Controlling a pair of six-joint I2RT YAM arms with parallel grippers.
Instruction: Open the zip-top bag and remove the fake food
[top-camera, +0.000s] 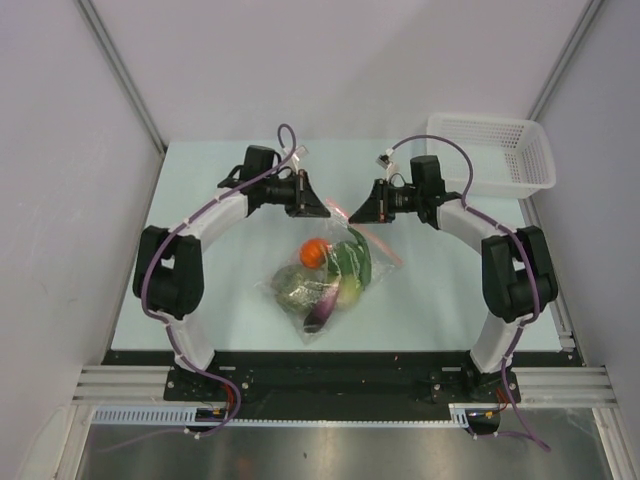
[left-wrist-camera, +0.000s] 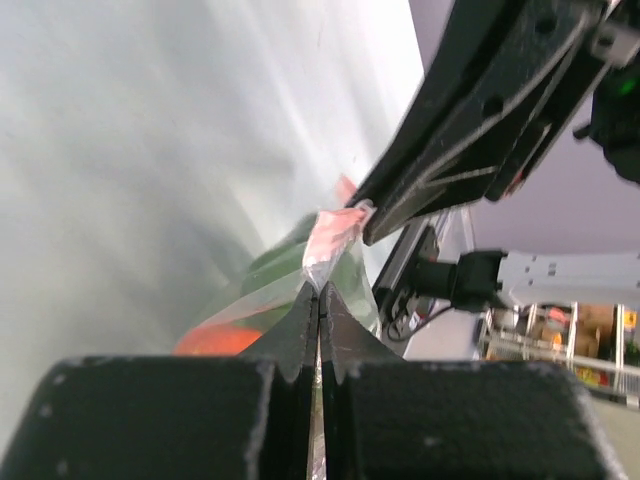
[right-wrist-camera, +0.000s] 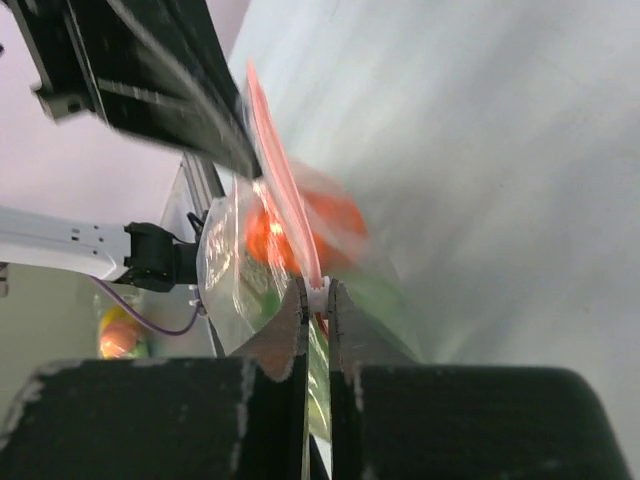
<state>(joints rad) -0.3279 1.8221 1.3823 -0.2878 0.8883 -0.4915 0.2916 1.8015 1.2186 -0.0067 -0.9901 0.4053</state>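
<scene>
The zip-top bag (top-camera: 325, 285) lies mid-table, its pink zip strip (top-camera: 378, 243) at the far right end, which is lifted. Inside it is the fake food: an orange ball (top-camera: 314, 253), a dark green pepper (top-camera: 353, 262), a mottled green head (top-camera: 297, 288) and a purple eggplant (top-camera: 322, 308). My left gripper (left-wrist-camera: 320, 288) is shut on the clear plastic just below the zip strip (left-wrist-camera: 335, 228). From the other side, my right gripper (right-wrist-camera: 317, 288) is shut on a white piece of the zip strip (right-wrist-camera: 280, 190). The two grippers meet tip to tip above the bag's far end (top-camera: 343, 212).
A white mesh basket (top-camera: 495, 155) stands at the back right corner of the pale green table (top-camera: 200, 200). Grey walls close in on both sides and behind. Both arms arch inward over the table's middle.
</scene>
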